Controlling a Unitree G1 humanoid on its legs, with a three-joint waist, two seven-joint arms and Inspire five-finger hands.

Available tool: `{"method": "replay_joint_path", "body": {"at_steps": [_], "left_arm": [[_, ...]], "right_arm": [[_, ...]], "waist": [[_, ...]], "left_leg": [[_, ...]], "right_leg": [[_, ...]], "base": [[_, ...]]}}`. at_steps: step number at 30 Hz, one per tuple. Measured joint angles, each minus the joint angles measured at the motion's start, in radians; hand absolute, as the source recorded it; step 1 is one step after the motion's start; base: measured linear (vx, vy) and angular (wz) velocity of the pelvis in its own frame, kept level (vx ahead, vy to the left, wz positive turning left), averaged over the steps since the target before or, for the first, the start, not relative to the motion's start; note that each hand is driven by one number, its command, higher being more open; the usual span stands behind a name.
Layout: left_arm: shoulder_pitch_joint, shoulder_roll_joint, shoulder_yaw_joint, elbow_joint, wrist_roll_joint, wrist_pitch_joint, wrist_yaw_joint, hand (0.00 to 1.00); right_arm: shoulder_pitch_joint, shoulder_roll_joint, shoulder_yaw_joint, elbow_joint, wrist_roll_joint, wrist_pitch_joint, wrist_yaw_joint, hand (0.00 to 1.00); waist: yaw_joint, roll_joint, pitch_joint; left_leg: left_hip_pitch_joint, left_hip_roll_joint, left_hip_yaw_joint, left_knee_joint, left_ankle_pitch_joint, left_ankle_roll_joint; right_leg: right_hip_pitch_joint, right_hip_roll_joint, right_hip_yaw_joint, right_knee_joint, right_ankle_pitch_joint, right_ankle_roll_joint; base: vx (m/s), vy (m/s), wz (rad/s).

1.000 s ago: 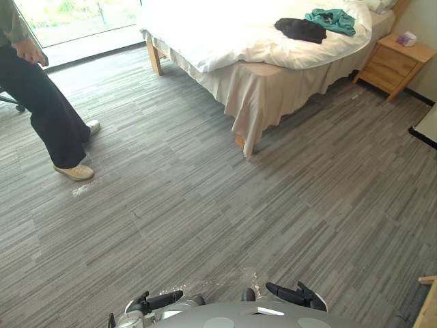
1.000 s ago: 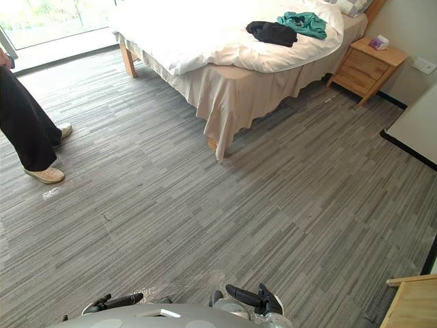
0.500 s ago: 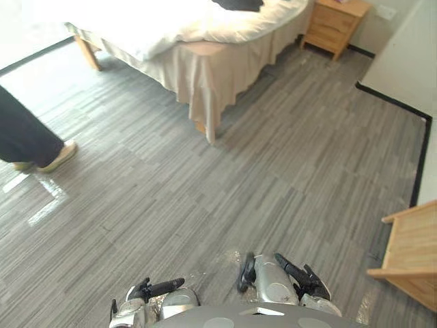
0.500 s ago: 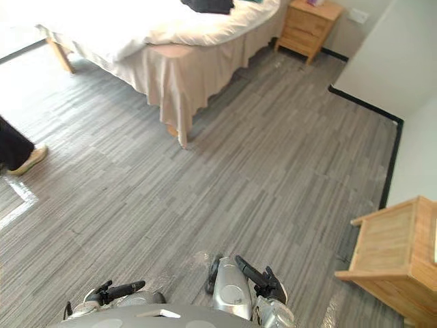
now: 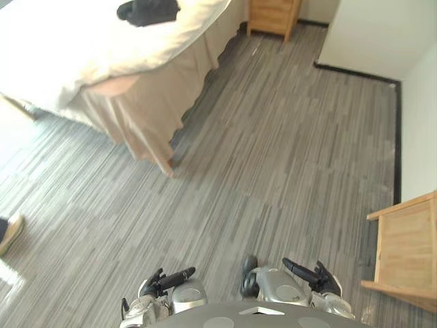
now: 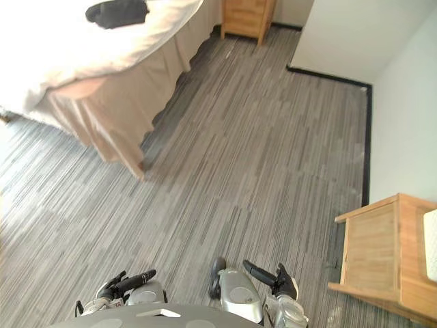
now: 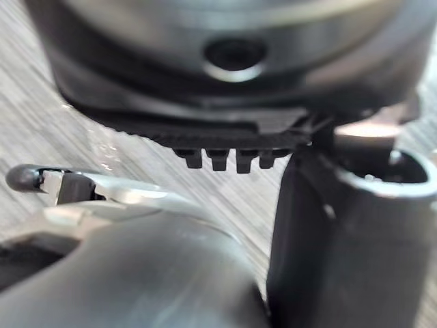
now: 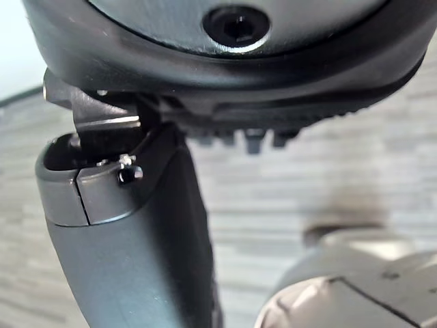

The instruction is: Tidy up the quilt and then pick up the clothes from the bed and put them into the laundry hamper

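Note:
The bed (image 5: 130,102) stands at the upper left, with a white quilt (image 5: 61,48) rumpled over it and a beige skirt hanging to the floor. A black garment (image 5: 147,11) lies on the quilt near the view's top edge; it also appears in the right eye view as the black garment (image 6: 116,12). My left hand (image 5: 169,279) and right hand (image 5: 305,273) hang low at the bottom edge, far from the bed. Both are open with fingers straight and hold nothing. The left wrist view shows the left thumb (image 7: 341,239) over grey floor. The right wrist view shows the right thumb (image 8: 130,239).
Grey striped carpet (image 5: 273,157) stretches between me and the bed. A wooden nightstand (image 5: 273,15) stands at the top beside a white wall (image 5: 369,31). A wooden cabinet (image 5: 403,246) juts in at the right. A person's shoe (image 5: 8,232) shows at the left edge.
The camera has swung to the right: the bed has slid to the upper left, the person has nearly left the picture, the wooden cabinet has come in. Both hands stay low.

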Motion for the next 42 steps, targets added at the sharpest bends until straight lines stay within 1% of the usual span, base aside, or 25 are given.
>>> {"method": "replay_joint_path", "body": {"at_steps": [1, 3, 5, 7, 9, 10, 11, 12, 13, 14, 15, 16, 18, 21, 24, 26, 29, 30, 31, 32, 34, 36, 38, 40, 42], "left_arm": [[0.005, 0.001, 0.002, -0.028, 0.000, -0.006, -0.003, 1.00], [0.005, 0.000, 0.010, -0.051, 0.000, -0.008, -0.012, 1.00], [0.006, -0.002, 0.012, -0.066, -0.001, -0.009, -0.010, 1.00], [0.008, -0.007, 0.018, -0.065, -0.001, -0.009, -0.008, 1.00], [0.008, -0.007, 0.038, -0.062, -0.001, -0.010, -0.008, 1.00], [0.008, 0.005, 0.048, -0.062, 0.000, -0.012, -0.016, 1.00], [0.007, 0.013, 0.051, -0.064, 0.000, -0.018, -0.018, 1.00], [-0.001, 0.027, 0.053, -0.065, 0.007, -0.023, -0.019, 1.00], [-0.017, 0.031, 0.053, -0.055, 0.014, -0.016, -0.015, 1.00], [-0.022, 0.033, 0.053, -0.044, 0.014, -0.012, -0.015, 1.00], [-0.024, 0.036, 0.053, -0.027, 0.014, -0.003, -0.006, 1.00], [-0.020, 0.036, 0.049, -0.012, 0.014, 0.000, 0.005, 1.00], [-0.005, 0.039, 0.019, -0.006, 0.011, -0.001, 0.024, 1.00], [-0.004, 0.041, -0.006, -0.007, 0.008, -0.002, 0.050, 1.00], [-0.006, 0.043, -0.010, -0.002, 0.008, -0.001, 0.065, 1.00], [-0.018, 0.041, -0.004, 0.028, 0.009, -0.002, 0.066, 1.00], [-0.019, 0.010, 0.102, 0.030, 0.011, -0.001, 0.065, 1.00], [-0.008, 0.008, 0.122, 0.025, 0.011, -0.001, 0.064, 1.00], [0.010, -0.014, 0.150, 0.024, 0.011, 0.001, 0.066, 1.00], [0.023, -0.050, 0.170, 0.019, 0.008, 0.000, 0.062, 1.00], [0.029, -0.075, 0.189, 0.012, -0.012, -0.003, 0.060, 1.00], [0.034, -0.079, 0.188, 0.010, -0.057, -0.006, 0.058, 1.00], [0.036, -0.078, 0.184, -0.008, -0.088, -0.010, 0.052, 1.00], [0.037, -0.072, 0.151, -0.018, -0.129, -0.027, 0.052, 1.00], [0.038, -0.067, 0.118, -0.027, -0.154, -0.037, 0.040, 1.00]], "right_arm": [[-0.004, 0.000, -0.001, -0.001, 0.000, 0.000, 0.007, 1.00], [-0.010, 0.002, -0.002, -0.021, 0.000, 0.000, 0.018, 1.00], [0.003, 0.012, -0.001, -0.035, -0.020, -0.004, 0.021, 1.00], [0.031, 0.016, 0.012, -0.055, -0.031, -0.005, 0.028, 1.00], [0.048, 0.018, 0.027, -0.067, -0.034, -0.006, 0.026, 1.00], [0.047, 0.025, 0.044, -0.068, -0.034, -0.006, 0.019, 1.00], [0.046, 0.032, 0.057, -0.068, -0.034, -0.006, 0.019, 1.00], [0.047, 0.043, 0.064, -0.068, -0.035, -0.005, 0.020, 1.00], [0.039, 0.037, 0.075, -0.069, -0.034, -0.005, 0.027, 1.00], [0.034, 0.035, 0.077, -0.069, -0.034, -0.005, 0.028, 1.00], [0.026, 0.033, 0.076, -0.069, -0.032, -0.004, 0.028, 1.00], [0.023, 0.029, 0.076, -0.069, -0.021, -0.004, 0.031, 1.00], [0.022, 0.024, 0.076, -0.069, -0.011, -0.006, 0.039, 1.00], [-0.003, 0.024, 0.075, -0.069, 0.012, -0.015, 0.041, 1.00], [-0.007, 0.039, 0.051, -0.069, 0.016, -0.045, 0.042, 1.00], [0.007, 0.043, 0.027, -0.069, 0.022, -0.051, 0.046, 1.00], [0.057, 0.066, 0.006, -0.076, 0.023, -0.060, 0.052, 1.00], [0.070, 0.075, 0.007, -0.087, 0.023, -0.063, 0.052, 1.00], [0.078, 0.072, 0.007, -0.095, 0.022, -0.071, 0.053, 1.00], [0.080, 0.047, 0.014, -0.110, 0.010, -0.077, 0.050, 1.00], [0.072, 0.029, 0.022, -0.108, 0.005, -0.070, 0.038, 1.00], [0.074, 0.028, 0.021, -0.108, 0.003, -0.068, 0.036, 1.00], [0.078, 0.027, 0.022, -0.105, -0.017, -0.067, 0.037, 1.00], [0.085, 0.011, 0.044, -0.086, -0.089, -0.066, 0.045, 1.00], [0.067, -0.006, 0.076, -0.073, -0.136, -0.062, 0.054, 1.00]], "waist": [[0.003, -0.007, 0.003], [0.012, -0.014, 0.008], [0.023, -0.020, 0.013], [0.023, -0.014, 0.010], [0.027, -0.021, 0.007], [0.036, -0.044, -0.001], [0.043, -0.062, -0.004], [0.050, -0.092, -0.019], [0.051, -0.095, -0.022], [0.048, -0.095, -0.022], [0.048, -0.101, -0.021], [0.047, -0.102, -0.018], [0.043, -0.095, -0.014], [0.031, -0.079, -0.007], [0.022, -0.078, -0.007], [0.015, -0.074, -0.005], [0.014, -0.080, -0.010], [0.015, -0.090, -0.017], [0.008, -0.072, -0.024], [0.000, -0.027, -0.048], [0.002, -0.004, -0.066], [0.001, -0.009, -0.078], [0.003, -0.009, -0.077], [0.031, -0.013, -0.076], [0.050, -0.013, -0.076]], "left_leg": [[-0.056, -0.041, 0.031, -0.083, -0.014, 0.027], [-0.133, -0.101, 0.067, -0.260, -0.015, 0.043], [-0.168, -0.138, 0.100, -0.563, 0.097, 0.052], [-0.170, -0.123, 0.107, -0.707, 0.186, 0.046], [-0.166, -0.111, 0.110, -0.712, 0.295, 0.076], [-0.172, -0.130, 0.127, -0.672, 0.334, 0.116], [-0.184, -0.139, 0.139, -0.641, 0.324, 0.130], [-0.211, -0.161, 0.163, -0.588, 0.266, 0.174], [-0.209, -0.176, 0.174, -0.571, 0.230, 0.202], [-0.196, -0.184, 0.180, -0.575, 0.220, 0.210], [-0.148, -0.200, 0.203, -0.594, 0.197, 0.215], [-0.080, -0.218, 0.210, -0.622, 0.183, 0.225], [0.036, -0.229, 0.221, -0.688, 0.176, 0.229], [0.136, -0.215, 0.217, -0.765, 0.169, 0.215], [0.171, -0.190, 0.191, -0.776, 0.143, 0.173], [0.196, -0.171, 0.132, -0.781, 0.117, 0.141], [0.204, -0.129, 0.032, -0.710, 0.044, 0.080], [0.205, -0.123, 0.015, -0.692, 0.026, 0.066], [0.217, -0.079, -0.020, -0.668, -0.002, 0.033], [0.217, -0.033, -0.038, -0.682, 0.000, 0.024], [0.217, -0.001, -0.046, -0.694, 0.052, 0.018], [0.162, 0.022, -0.048, -0.609, 0.101, 0.029], [0.049, 0.050, -0.035, -0.390, 0.124, 0.016], [-0.031, 0.037, 0.043, -0.258, 0.091, 0.001], [-0.063, -0.005, 0.150, -0.317, 0.087, 0.014]], "right_leg": [[0.043, -0.003, 0.025, -0.029, -0.002, -0.003], [0.097, -0.025, 0.068, -0.066, -0.002, -0.002], [0.179, -0.051, 0.108, -0.128, -0.014, 0.033], [0.246, -0.050, 0.124, -0.152, -0.051, 0.075], [0.289, -0.058, 0.149, -0.127, -0.116, 0.104], [0.287, -0.091, 0.172, -0.098, -0.162, 0.113], [0.279, -0.110, 0.179, -0.085, -0.178, 0.110], [0.251, -0.140, 0.197, -0.035, -0.187, 0.109], [0.194, -0.169, 0.203, 0.088, -0.178, 0.124], [0.156, -0.185, 0.203, 0.180, -0.174, 0.132], [0.070, -0.230, 0.202, 0.400, -0.151, 0.181], [0.009, -0.259, 0.193, 0.567, -0.141, 0.202], [-0.030, -0.272, 0.130, 0.668, -0.150, 0.188], [-0.088, -0.262, -0.007, 0.535, -0.163, 0.170], [-0.133, -0.234, -0.045, 0.199, -0.124, 0.183], [-0.169, -0.226, 0.039, 0.029, 0.013, 0.185], [-0.178, -0.227, 0.169, 0.000, 0.112, 0.191], [-0.176, -0.231, 0.182, 0.001, 0.131, 0.187], [-0.169, -0.214, 0.144, 0.067, 0.163, 0.169], [-0.179, -0.185, 0.094, 0.114, 0.098, 0.146], [-0.183, -0.177, 0.051, 0.184, 0.018, 0.124], [-0.135, -0.177, -0.012, 0.166, -0.016, 0.109], [-0.032, -0.171, -0.091, 0.097, -0.023, 0.099], [0.100, -0.170, -0.189, 0.013, -0.020, 0.101], [0.155, -0.170, -0.247, -0.035, -0.016, 0.111]], "base": [[0.32, -0.011, -0.54], [0.39, 0.067, -0.68], [0.41, 0.141, -0.60], [0.37, 0.219, -0.30], [0.42, 0.300, -0.28], [0.46, 0.315, -0.35], [0.57, 0.325, -0.49], [0.58, 0.281, -0.35], [0.49, 0.230, -0.26], [0.47, 0.261, -0.20], [0.44, 0.247, -0.24], [0.44, 0.227, -0.25], [0.43, 0.174, -0.10], [0.34, 0.068, 0.00], [0.31, -0.082, 0.21], [0.38, -0.238, 0.60], [0.35, -0.393, 0.93], [0.36, -0.508, 0.89], [0.35, -0.484, 0.79], [0.36, -0.443, 0.71], [0.29, -0.341, 0.58], [0.26, -0.380, 0.93], [0.25, -0.350, 1.20], [0.21, -0.258, 1.02], [0.11, -0.088, 0.75]]}}
